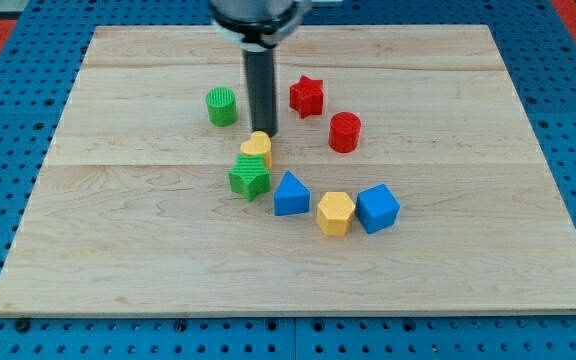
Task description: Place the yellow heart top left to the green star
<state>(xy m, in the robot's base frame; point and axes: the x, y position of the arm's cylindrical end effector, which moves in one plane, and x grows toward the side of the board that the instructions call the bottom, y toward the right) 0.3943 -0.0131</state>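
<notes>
The yellow heart (257,148) lies near the board's middle, touching the top edge of the green star (250,177) just below it. My tip (266,133) stands at the heart's upper right edge, touching or nearly touching it. The dark rod rises from there to the view's top.
A green cylinder (222,106) stands up and left of the tip. A red star (307,96) and a red cylinder (345,132) lie to the right. A blue triangular block (290,194), a yellow hexagon (335,213) and a blue cube (377,208) lie right of the green star. The wooden board (118,250) sits on blue pegboard.
</notes>
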